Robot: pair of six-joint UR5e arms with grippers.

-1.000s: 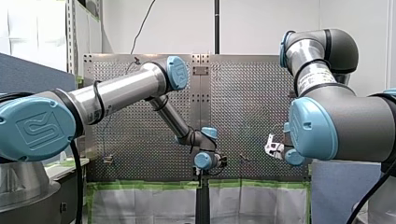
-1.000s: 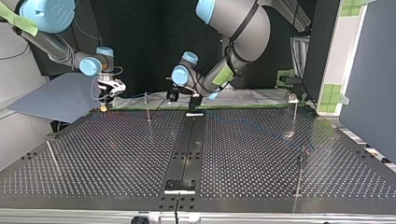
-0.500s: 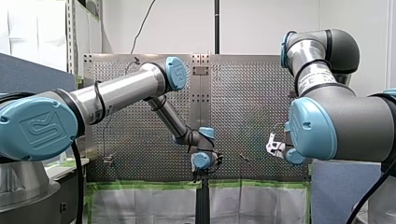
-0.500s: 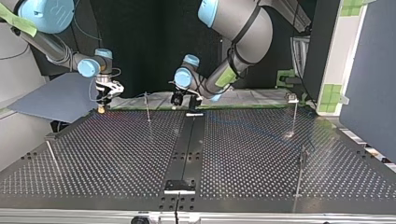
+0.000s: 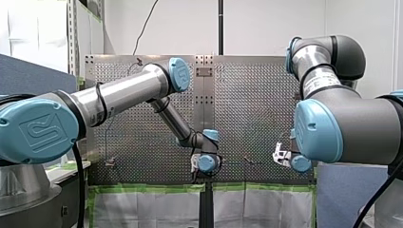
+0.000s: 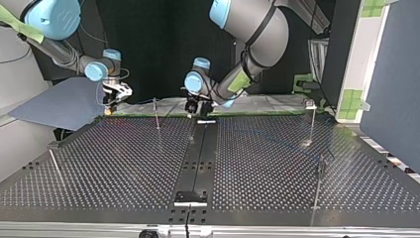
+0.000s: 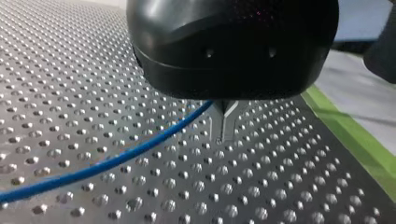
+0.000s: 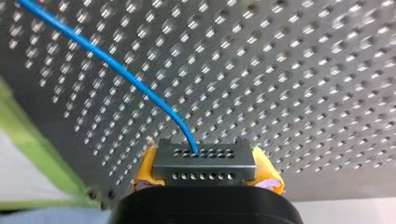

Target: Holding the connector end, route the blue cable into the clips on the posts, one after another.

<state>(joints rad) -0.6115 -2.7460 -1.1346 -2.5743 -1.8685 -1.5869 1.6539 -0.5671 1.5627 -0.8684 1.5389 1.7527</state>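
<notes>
In the right wrist view my right gripper [image 8: 205, 171] is shut, its yellow pads [image 8: 145, 169] on the grey connector [image 8: 204, 161]. The blue cable [image 8: 116, 70] leaves the connector and runs off over the perforated plate. In the top view this gripper [image 6: 110, 110] hangs at the table's far edge, at the view's left. My left gripper [image 6: 196, 109] points down near the far middle. Its metal fingers [image 7: 223, 126] are shut, and the cable [image 7: 116, 161] runs into them from one side. From there the cable [image 6: 267, 135] trails towards a post [image 6: 313, 121].
Thin posts stand on the table [image 6: 124, 163]: one [image 6: 156, 113] between the two grippers, one [image 6: 319, 183] near the view's right front, one [image 6: 55, 166] leaning at its left. A black strip [image 6: 198, 158] runs down the middle. Green tape [image 7: 355, 140] marks the table's edge.
My left gripper has shifted a little along the far edge towards the top view's right and now points straight down. My right gripper has barely moved.
</notes>
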